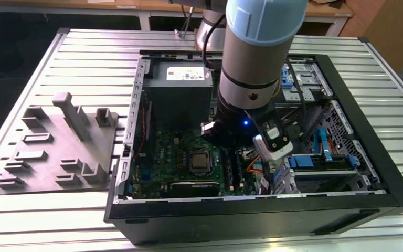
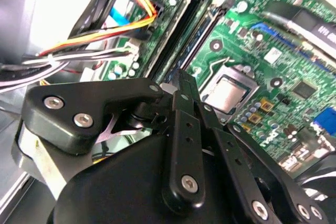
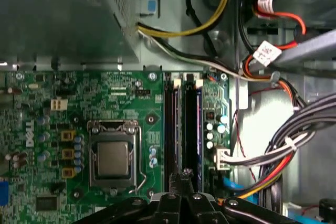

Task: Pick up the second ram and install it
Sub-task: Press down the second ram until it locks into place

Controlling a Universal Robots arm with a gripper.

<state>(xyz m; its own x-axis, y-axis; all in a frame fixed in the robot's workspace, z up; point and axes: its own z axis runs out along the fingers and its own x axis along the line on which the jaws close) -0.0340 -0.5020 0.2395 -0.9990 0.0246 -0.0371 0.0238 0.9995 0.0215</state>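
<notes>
Low in the first wrist view's centre, the gripper (image 3: 185,182) is pinched together above the second ram (image 3: 192,129), which stands in the slot beside the processor socket (image 3: 113,156). Seating likely needs even, straight pressure. Cables (image 3: 283,150) crowd the right; the power supply (image 3: 63,14) walls the top.

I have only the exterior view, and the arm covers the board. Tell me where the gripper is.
Observer: In the first wrist view the gripper is over the two long black memory slots, beside the processor socket.
Operator: Report what crowds it on the other side.
Observer: A white connector with black and white wires sits just past the slots.
Operator: Describe the slots.
Observer: Blue shows along the slot nearer that connector; I cannot tell whether anything is seated there.
</notes>
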